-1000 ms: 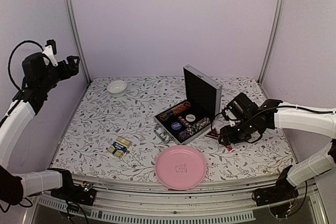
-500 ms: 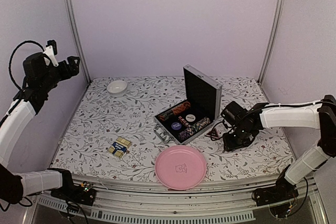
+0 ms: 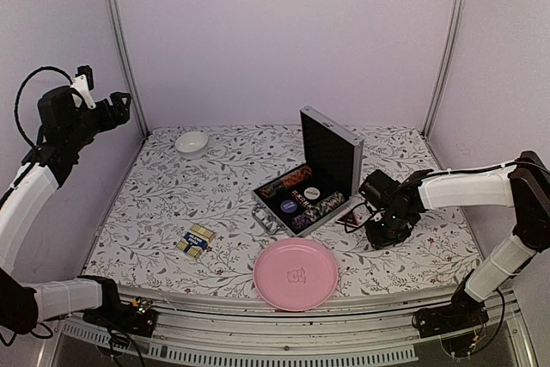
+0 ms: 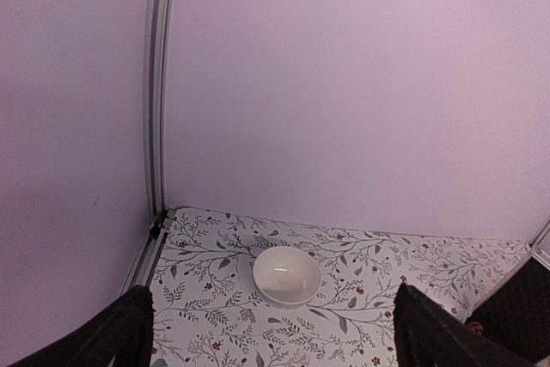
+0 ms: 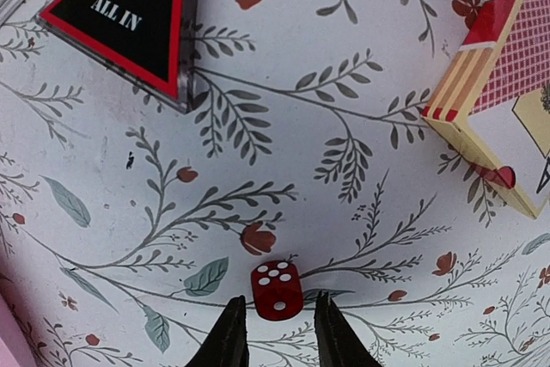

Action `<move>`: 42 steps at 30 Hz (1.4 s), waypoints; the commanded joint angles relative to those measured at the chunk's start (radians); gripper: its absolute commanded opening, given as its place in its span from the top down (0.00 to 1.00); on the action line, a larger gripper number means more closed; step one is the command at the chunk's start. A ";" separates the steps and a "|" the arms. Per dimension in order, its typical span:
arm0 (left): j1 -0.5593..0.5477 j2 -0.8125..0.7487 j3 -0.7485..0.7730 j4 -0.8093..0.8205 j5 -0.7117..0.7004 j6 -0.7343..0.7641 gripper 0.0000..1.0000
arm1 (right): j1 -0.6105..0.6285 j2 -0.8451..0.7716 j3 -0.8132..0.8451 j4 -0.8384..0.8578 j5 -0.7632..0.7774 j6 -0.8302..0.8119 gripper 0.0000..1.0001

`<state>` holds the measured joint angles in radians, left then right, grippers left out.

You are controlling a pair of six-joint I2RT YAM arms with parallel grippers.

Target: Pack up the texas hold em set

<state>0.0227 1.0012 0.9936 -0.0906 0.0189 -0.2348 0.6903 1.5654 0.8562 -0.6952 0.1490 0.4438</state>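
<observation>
Red die (image 5: 277, 290), between right end effector (image 5: 278, 326) tips

— Where does your case sit?
— Your silver case (image 3: 331, 154) stands open mid-table, lid upright, with chip rows (image 3: 320, 205) in the black lining.
— And the loose pieces?
— Your blue-and-gold card decks (image 3: 196, 240) lie well to its left. A red die (image 5: 277, 290) rests near a black "ALL IN" triangle (image 5: 129, 6) and a red-backed card box (image 5: 507, 83).

In the right wrist view the ALL IN marker (image 5: 129, 15) at 11 o'clock is cut by the top edge, and the card box (image 5: 507, 100) at 2 o'clock by the right. From above, the die (image 5: 277, 290) is too small to find.
</observation>
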 commanded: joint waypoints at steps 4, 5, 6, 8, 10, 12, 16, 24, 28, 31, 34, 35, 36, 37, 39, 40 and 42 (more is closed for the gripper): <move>0.009 0.003 -0.006 0.014 0.018 0.009 0.03 | -0.009 0.031 0.036 0.011 0.023 -0.020 0.75; 0.009 0.003 -0.006 0.014 0.018 0.006 0.03 | -0.009 0.033 0.037 0.011 0.022 -0.021 0.76; 0.009 0.002 -0.005 0.014 0.018 0.006 0.03 | -0.009 0.034 0.037 0.012 0.022 -0.022 0.76; 0.009 0.001 -0.006 0.014 0.019 0.006 0.03 | -0.009 0.035 0.037 0.012 0.023 -0.021 0.77; 0.010 0.001 -0.005 0.013 0.021 0.006 0.03 | -0.009 0.034 0.036 0.011 0.024 -0.019 0.79; 0.010 0.001 -0.006 0.014 0.021 0.005 0.03 | -0.008 0.033 0.035 0.012 0.024 -0.019 0.79; 0.010 0.001 -0.006 0.014 0.025 0.005 0.03 | -0.009 0.037 0.037 0.013 0.027 -0.019 0.79; 0.010 0.002 -0.005 0.013 0.027 0.005 0.03 | -0.008 0.038 0.038 0.014 0.029 -0.019 0.78; 0.008 0.003 -0.006 0.012 0.028 0.004 0.03 | -0.009 0.039 0.040 0.015 0.028 -0.019 0.79; 0.010 0.004 -0.005 0.013 0.028 0.003 0.03 | -0.009 0.039 0.038 0.015 0.029 -0.019 0.80; 0.009 0.005 -0.004 0.012 0.030 0.003 0.03 | -0.009 0.039 0.038 0.015 0.027 -0.019 0.84; 0.010 0.005 -0.004 0.013 0.031 0.003 0.03 | -0.009 0.038 0.039 0.014 0.027 -0.019 0.86; 0.008 0.005 -0.004 0.012 0.031 0.004 0.03 | -0.009 0.037 0.038 0.014 0.029 -0.018 0.87; 0.009 0.005 -0.004 0.012 0.031 0.003 0.03 | -0.009 0.035 0.039 0.014 0.028 -0.019 0.88; 0.010 0.004 -0.004 0.011 0.031 0.003 0.03 | -0.009 0.026 0.040 0.011 0.029 -0.018 0.91; 0.009 0.004 -0.004 0.012 0.030 0.003 0.03 | -0.008 0.018 0.041 0.006 0.032 -0.018 0.92; 0.010 0.005 -0.004 0.012 0.029 0.003 0.03 | -0.009 -0.002 0.047 -0.013 0.037 -0.014 0.94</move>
<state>0.0227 1.0016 0.9936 -0.0906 0.0410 -0.2352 0.6868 1.5925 0.8761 -0.6907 0.1661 0.4274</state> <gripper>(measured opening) 0.970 0.132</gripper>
